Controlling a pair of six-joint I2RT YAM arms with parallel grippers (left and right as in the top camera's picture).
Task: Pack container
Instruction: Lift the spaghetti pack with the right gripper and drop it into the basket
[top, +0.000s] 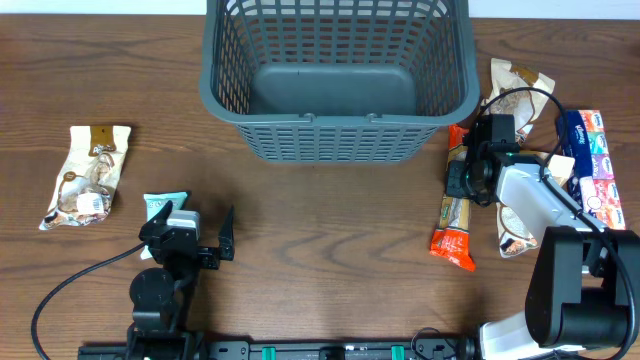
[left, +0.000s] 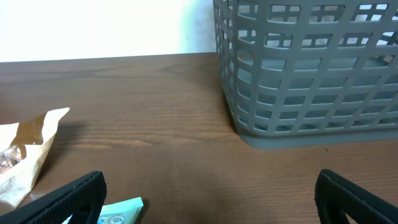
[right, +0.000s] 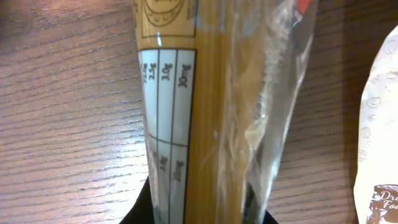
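Note:
The dark grey slotted basket stands empty at the back centre and also shows in the left wrist view. My right gripper is right of the basket, shut on the middle of a spaghetti packet with orange ends. In the right wrist view the packet fills the space between the dark jaws. My left gripper is open and empty near the front left. A teal packet lies beside its left finger and also shows in the left wrist view.
A brown and white snack bag lies at the far left. A white bag lies under the right arm, a similar bag lies behind it, and a colourful tissue pack lies at the right edge.

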